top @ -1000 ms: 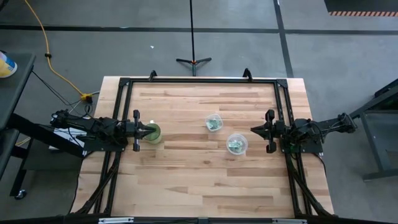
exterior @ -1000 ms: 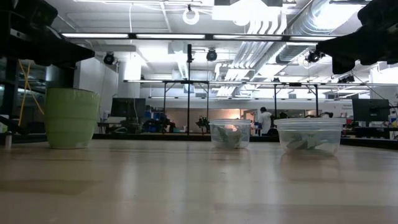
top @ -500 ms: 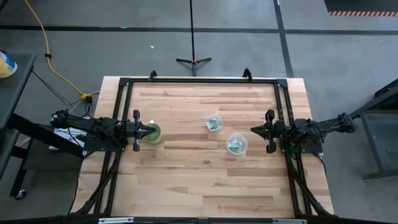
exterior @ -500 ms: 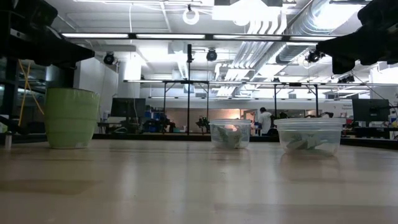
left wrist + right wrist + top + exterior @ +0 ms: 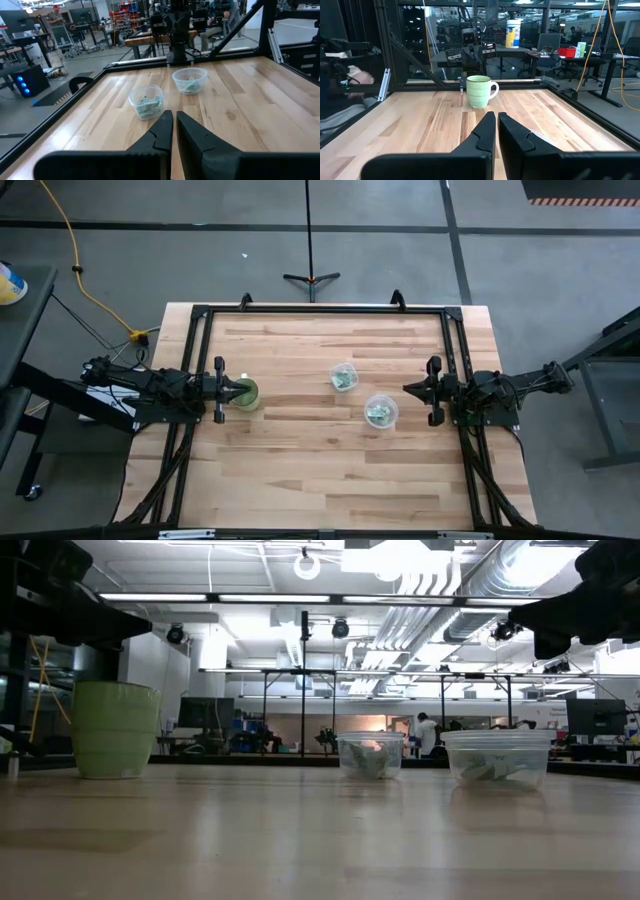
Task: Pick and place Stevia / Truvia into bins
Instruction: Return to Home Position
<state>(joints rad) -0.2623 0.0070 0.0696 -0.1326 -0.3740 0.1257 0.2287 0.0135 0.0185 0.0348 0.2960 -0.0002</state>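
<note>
Two clear plastic bins stand upright on the wooden table, one [image 5: 344,376] just beyond the middle and one [image 5: 380,411] nearer and to its right. Pale green and white Stevia packets lie inside both [image 5: 146,106] [image 5: 189,86]; no loose packet shows on the table. My left gripper [image 5: 228,390] is slightly open and hovers over the left rim of a solid green mug [image 5: 246,393], well left of the bins. My right gripper [image 5: 408,389] is shut and hangs in the air just right of the nearer bin. In the low view the bins [image 5: 370,754] [image 5: 496,758] rest on their bases.
The green mug [image 5: 479,91] has a handle and stands at the table's left-middle [image 5: 115,728]. A black frame [image 5: 320,310] runs around the table's edge. Bare wood stretches across the near half [image 5: 320,480]. People show in the room behind the table [image 5: 425,730].
</note>
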